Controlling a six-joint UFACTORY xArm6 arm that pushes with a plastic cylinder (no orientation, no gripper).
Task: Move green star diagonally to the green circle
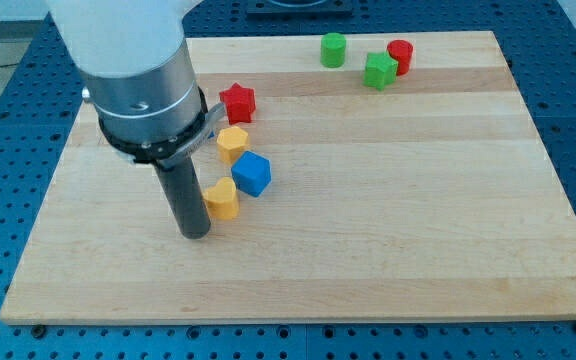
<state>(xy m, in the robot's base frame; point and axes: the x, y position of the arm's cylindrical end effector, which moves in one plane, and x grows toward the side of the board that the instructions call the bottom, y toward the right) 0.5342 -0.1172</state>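
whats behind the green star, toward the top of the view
The red cylinder sits right behind the green star, at its upper right; the star covers its lower left edge. The green circle stands apart, up-left.

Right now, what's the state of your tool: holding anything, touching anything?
My tip: a bare rod, nothing to open or shut, holding nothing. It sits at the left side of the lower yellow block, far from the green star.

arm upright, my tip (196,234) down
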